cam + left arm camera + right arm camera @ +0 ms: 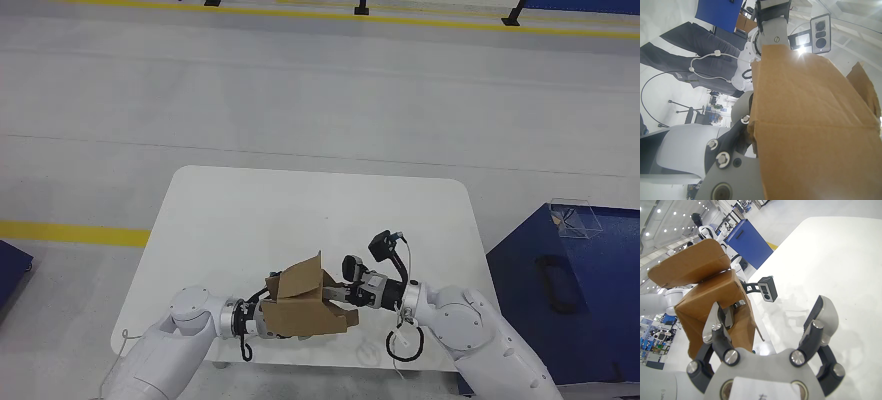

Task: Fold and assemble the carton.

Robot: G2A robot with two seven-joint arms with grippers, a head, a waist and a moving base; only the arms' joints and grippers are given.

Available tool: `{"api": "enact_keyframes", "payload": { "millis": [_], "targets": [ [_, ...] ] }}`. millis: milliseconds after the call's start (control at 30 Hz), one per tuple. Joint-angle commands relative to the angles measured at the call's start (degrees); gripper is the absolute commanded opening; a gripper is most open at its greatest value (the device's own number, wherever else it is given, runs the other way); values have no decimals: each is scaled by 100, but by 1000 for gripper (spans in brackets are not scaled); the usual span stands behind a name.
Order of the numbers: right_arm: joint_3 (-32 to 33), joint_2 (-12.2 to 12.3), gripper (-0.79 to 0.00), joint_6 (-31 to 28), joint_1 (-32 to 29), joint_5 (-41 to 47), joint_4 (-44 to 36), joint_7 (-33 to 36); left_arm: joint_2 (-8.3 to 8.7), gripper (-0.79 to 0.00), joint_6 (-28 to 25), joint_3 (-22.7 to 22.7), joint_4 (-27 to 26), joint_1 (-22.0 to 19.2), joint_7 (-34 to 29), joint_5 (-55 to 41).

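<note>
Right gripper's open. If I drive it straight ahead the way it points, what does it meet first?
Most likely the carton: one finger of the right gripper overlaps its side wall. The other finger has only table ahead. Depth is unclear.

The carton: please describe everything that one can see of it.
The carton is plain brown corrugated cardboard, partly erected into a box shape, with one flap raised and roughly torn edges. It is held tilted over the near edge of the white table. The left hand grips one end. The right hand is open, close at the other end; whether it touches cannot be told.
</note>
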Motion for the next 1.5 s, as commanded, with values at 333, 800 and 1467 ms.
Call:
{"api": "enact_keyframes", "payload": {
  "millis": [333, 800, 1467],
  "targets": [
    [265, 17, 0, -87, -53, 247, -32, 137, 6, -785, -38, 10, -30, -5, 14, 81],
    [1323, 209, 0, -564, -932, 506, -506, 248, 0, -785, -632, -264, -184, 292, 1162, -59],
    [614, 26, 0, 110, -344, 27, -45, -28, -74, -785, -963, -103, -205, 291, 1303, 189]
  ]
}}
